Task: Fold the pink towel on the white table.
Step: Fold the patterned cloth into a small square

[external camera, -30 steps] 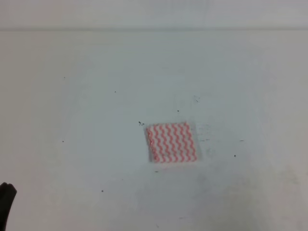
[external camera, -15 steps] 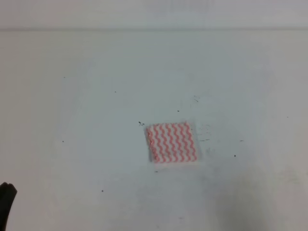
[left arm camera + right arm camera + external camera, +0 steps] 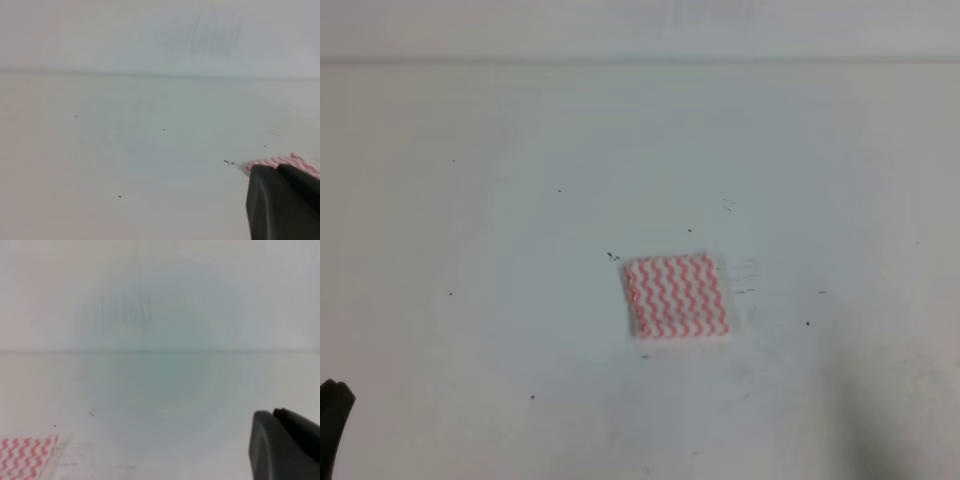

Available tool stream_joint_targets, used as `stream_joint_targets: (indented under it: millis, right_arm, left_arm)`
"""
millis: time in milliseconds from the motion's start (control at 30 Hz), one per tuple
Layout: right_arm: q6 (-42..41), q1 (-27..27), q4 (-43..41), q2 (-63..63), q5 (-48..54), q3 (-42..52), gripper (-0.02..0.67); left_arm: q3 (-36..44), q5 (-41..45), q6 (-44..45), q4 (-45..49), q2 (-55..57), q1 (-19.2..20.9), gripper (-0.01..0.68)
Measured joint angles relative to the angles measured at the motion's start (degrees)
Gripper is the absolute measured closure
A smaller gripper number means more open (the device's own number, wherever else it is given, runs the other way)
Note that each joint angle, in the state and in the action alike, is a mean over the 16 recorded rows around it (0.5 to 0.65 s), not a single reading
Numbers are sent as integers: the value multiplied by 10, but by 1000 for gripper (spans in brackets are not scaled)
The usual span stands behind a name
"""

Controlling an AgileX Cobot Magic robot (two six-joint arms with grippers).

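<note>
- Pink towel (image 3: 676,296) lay flat as a small, near-square shape a little below and right of the centre of the exterior high frame, its pink-red and white wavy stripes running top to bottom.
- It rested directly on the white bench (image 3: 520,150), which filled almost the whole of that frame and carried a scatter of tiny dark specks (image 3: 612,257), one cluster just off the towel's upper left corner.
- In the left wrist view, only a strip of the towel (image 3: 280,162) showed at the right edge, just above the dark body of the left hand (image 3: 282,202) in the lower right corner.
- The left hand's fingers looked close together with nothing between them, and the tips were in frame.
- In the right wrist view, a corner of the towel (image 3: 25,457) sat at the lower left, well apart from the right hand (image 3: 285,445) at the lower right.
- The right hand showed only as a dark block cut by the frame edge; its opening cannot be told, and nothing was seen in it.
- A dark object (image 3: 332,420) sat at the lower left edge of the exterior high frame, too cropped to identify.
- No container and no legible writing appeared.
</note>
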Motion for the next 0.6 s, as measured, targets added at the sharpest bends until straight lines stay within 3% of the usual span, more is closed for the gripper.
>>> stream_joint_targets:
  millis: [600]
  right_arm:
    - [-1, -5, 0, -27, 100, 12, 667]
  left_arm:
    - [0, 1, 0, -1, -2, 0, 677]
